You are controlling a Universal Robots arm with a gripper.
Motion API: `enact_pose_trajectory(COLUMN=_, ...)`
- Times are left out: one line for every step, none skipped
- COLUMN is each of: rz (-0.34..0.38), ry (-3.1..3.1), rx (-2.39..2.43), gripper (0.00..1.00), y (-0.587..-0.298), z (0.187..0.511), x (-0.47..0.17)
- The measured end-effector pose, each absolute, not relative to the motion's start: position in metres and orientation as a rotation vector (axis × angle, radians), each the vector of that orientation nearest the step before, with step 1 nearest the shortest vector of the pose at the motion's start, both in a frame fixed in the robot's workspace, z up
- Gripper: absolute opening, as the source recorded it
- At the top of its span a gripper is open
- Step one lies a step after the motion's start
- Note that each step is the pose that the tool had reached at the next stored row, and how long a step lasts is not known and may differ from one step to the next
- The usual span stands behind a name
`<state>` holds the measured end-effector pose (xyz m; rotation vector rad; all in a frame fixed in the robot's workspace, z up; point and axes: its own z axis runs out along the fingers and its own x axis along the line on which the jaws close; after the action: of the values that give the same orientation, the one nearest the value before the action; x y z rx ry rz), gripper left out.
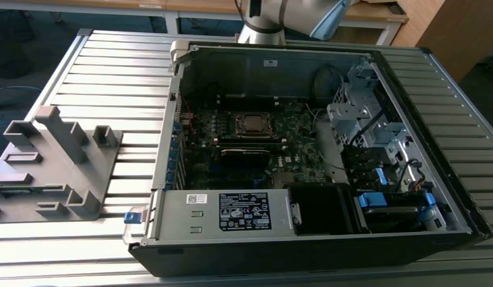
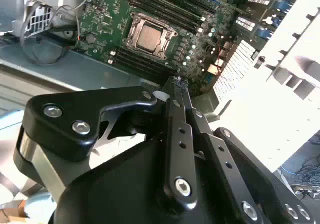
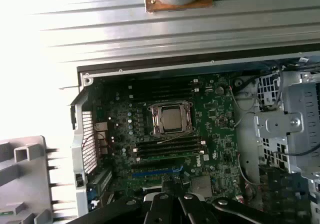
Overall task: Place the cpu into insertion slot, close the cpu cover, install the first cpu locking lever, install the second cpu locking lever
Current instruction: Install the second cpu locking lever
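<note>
The cpu [image 3: 171, 118], a small square chip with a dull metal top, sits in its socket on the green motherboard [image 3: 215, 129]; it is also in the second wrist view [image 2: 149, 36] and the exterior view [image 1: 253, 124]. The cpu cover [image 3: 156, 121], a silver frame, lies flat around the chip [image 2: 167, 34]. I cannot make out how the locking levers stand. My gripper [image 2: 179, 82] hangs well above the board, apart from the socket, its black fingers [image 3: 172, 196] pressed together with nothing between them.
The open computer case [image 1: 170, 119] lies on a slatted metal table [image 1: 110, 66]. Inside it are a power supply [image 1: 222, 212], a black block [image 1: 322, 206] and a drive cage with cables [image 1: 366, 119]. A grey plastic fixture [image 1: 55, 161] stands at the exterior view's left.
</note>
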<state>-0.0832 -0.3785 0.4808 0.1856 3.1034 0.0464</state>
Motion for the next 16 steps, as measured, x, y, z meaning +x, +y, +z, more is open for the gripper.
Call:
enact_pose_trajectory(rz=0.046, ry=3.103, rx=0.185, gripper=0.1, y=-0.379, z=0.485, x=-0.083)
enact_pose_trajectory(rz=0.046, ry=3.103, rx=0.186, gripper=0.1, y=-0.379, z=0.49, x=-0.083)
enact_pose_trajectory(rz=0.047, ry=3.103, rx=0.186, gripper=0.1, y=-0.379, z=0.494, x=-0.083)
enact_pose_trajectory(rz=0.046, ry=3.103, rx=0.186, gripper=0.1, y=-0.379, z=0.499, x=-0.083)
enact_pose_trajectory(rz=0.047, ry=3.103, rx=0.185, gripper=0.1, y=-0.379, z=0.503, x=-0.083)
enact_pose_trajectory(rz=0.047, ry=3.103, rx=0.186, gripper=0.1, y=-0.379, z=0.508, x=-0.083)
enact_pose_trajectory(rz=0.046, ry=3.103, rx=0.185, gripper=0.1, y=-0.379, z=0.513, x=-0.083)
enact_pose_trajectory(rz=0.047, ry=3.103, rx=0.185, gripper=0.1, y=-0.379, z=0.517, x=-0.083)
enact_pose_trajectory(rz=0.046, ry=3.103, rx=0.185, gripper=0.1, y=-0.379, z=0.522, x=-0.083)
enact_pose_trajectory(rz=0.047, ry=3.103, rx=0.185, gripper=0.1, y=-0.379, z=0.526, x=-0.083)
enact_pose_trajectory(rz=0.047, ry=3.103, rx=0.185, gripper=0.1, y=-0.379, z=0.531, x=-0.083)
enact_pose_trajectory(rz=0.046, ry=3.103, rx=0.185, gripper=0.1, y=-0.379, z=0.535, x=-0.083)
enact_pose_trajectory(rz=0.047, ry=3.103, rx=0.185, gripper=0.1, y=-0.379, z=0.54, x=-0.083)
enact_pose_trajectory(rz=0.047, ry=3.103, rx=0.185, gripper=0.1, y=-0.379, z=0.544, x=-0.083)
enact_pose_trajectory(rz=0.046, ry=3.103, rx=0.185, gripper=0.1, y=-0.379, z=0.549, x=-0.083)
enact_pose_trajectory(rz=0.046, ry=3.103, rx=0.185, gripper=0.1, y=-0.379, z=0.553, x=-0.083)
